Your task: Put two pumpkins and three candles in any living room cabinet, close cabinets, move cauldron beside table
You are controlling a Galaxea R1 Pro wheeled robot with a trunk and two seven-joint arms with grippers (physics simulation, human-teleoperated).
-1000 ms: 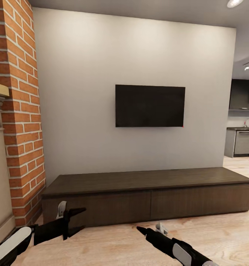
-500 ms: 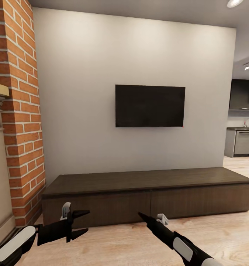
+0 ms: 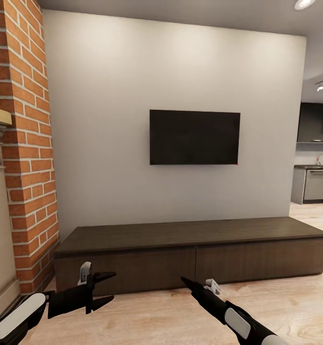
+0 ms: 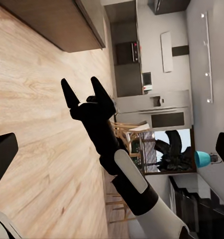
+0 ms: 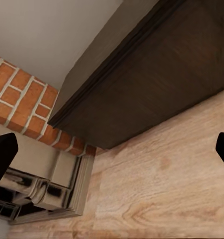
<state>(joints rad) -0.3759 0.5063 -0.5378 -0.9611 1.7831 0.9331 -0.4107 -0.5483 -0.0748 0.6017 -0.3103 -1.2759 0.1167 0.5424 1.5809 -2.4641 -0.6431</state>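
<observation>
the robot faces the long dark cabinet (image 3: 192, 256) under the wall tv (image 3: 194, 137), its drawer fronts shut, with the left gripper (image 3: 108, 287) and right gripper (image 4: 83, 90) both spread open and empty, apparently readied to open a drawer.

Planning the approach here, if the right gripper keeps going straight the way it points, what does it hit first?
Probably the cabinet: the right gripper, open, aims at its dark front near the left end, above bare wood floor. Depth is unclear.
</observation>
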